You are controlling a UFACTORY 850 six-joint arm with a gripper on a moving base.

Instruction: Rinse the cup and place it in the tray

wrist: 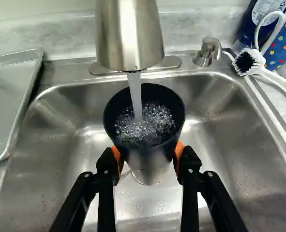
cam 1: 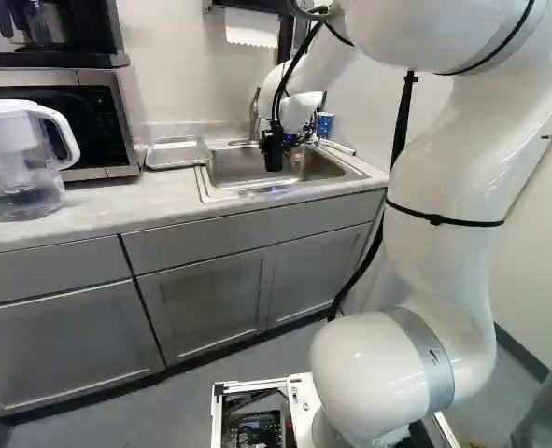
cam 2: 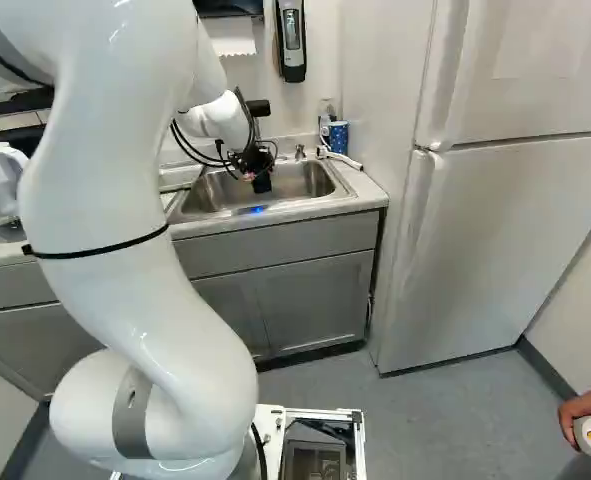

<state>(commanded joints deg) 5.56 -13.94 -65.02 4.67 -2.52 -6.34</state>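
While the faucet (wrist: pixel 129 36) runs into the cup (wrist: pixel 145 140), the end effector (wrist: pixel 148 158) has it clenched mouth-up over the sink (wrist: pixel 232 140), upper ctr. of L base view, prob. so overflow drains, w/ the tray (cam 1: pixel 177 153) upper L.

Pale wall (cam 1: pixel 182 75), plain, with a low grey marbled backsplash (wrist: pixel 75 31); below it, one light mottled countertop (cam 1: pixel 107 205) over grey cabinets (cam 1: pixel 210 303) with recessed-panel doors, a microwave (cam 1: pixel 100 121) standing on it at the left of the left base view, a black appliance (cam 1: pixel 89 28) on top. One white refrigerator (cam 2: pixel 505 240), two-door, freezer above, beside the counter's end in the right base view, its doors softly lit. Grey floor (cam 2: pixel 455 420), smooth; dark baseboard (cam 2: pixel 547 370) along the foot of the side wall (cam 2: pixel 585 290).
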